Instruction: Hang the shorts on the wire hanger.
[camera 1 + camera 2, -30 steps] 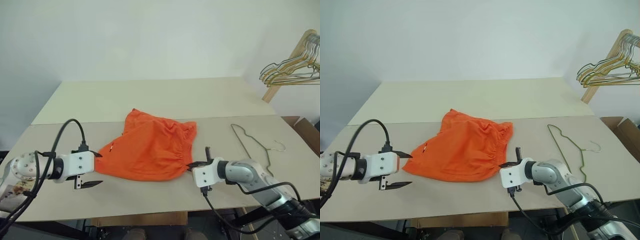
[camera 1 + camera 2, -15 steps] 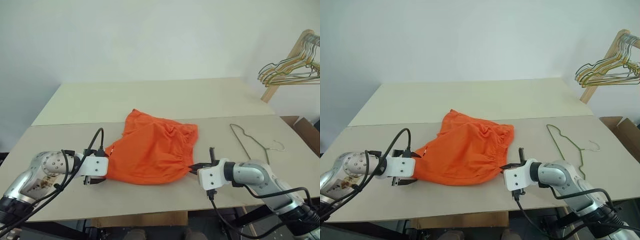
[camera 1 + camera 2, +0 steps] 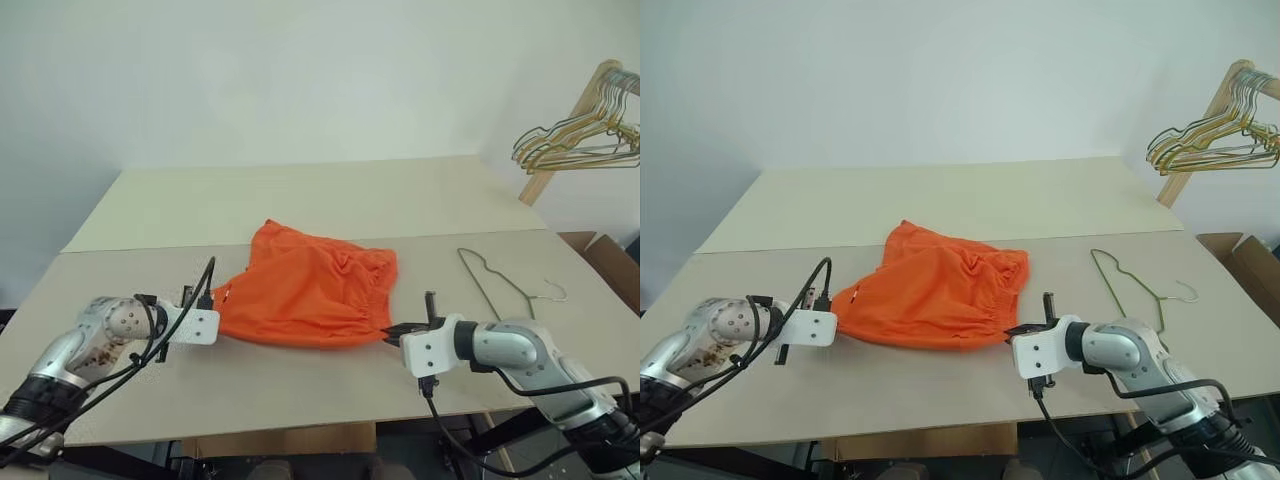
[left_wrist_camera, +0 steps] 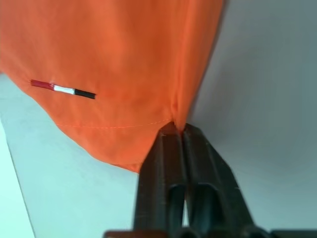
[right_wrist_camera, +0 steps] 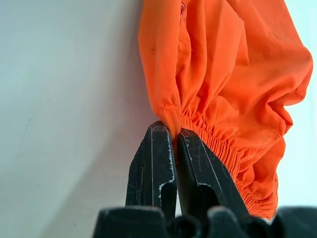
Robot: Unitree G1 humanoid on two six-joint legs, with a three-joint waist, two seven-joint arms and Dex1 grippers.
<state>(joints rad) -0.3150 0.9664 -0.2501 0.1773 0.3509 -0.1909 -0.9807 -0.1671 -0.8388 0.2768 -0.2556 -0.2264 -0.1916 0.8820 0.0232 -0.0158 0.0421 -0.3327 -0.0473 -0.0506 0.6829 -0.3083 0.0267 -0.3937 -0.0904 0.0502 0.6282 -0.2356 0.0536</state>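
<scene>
Orange shorts lie at centre frame on the pale worktop, pinched at both ends. Left end effector, lower left, is pressed together on a hem corner; right end effector, lower right, clamps the gathered waistband edge, probably so the cloth can be lifted spread wide. Wire hanger lies flat at right, well apart from the shorts.

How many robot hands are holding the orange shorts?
2. The left hand pinches the hem of the shorts; the right hand pinches their gathered waistband.
</scene>
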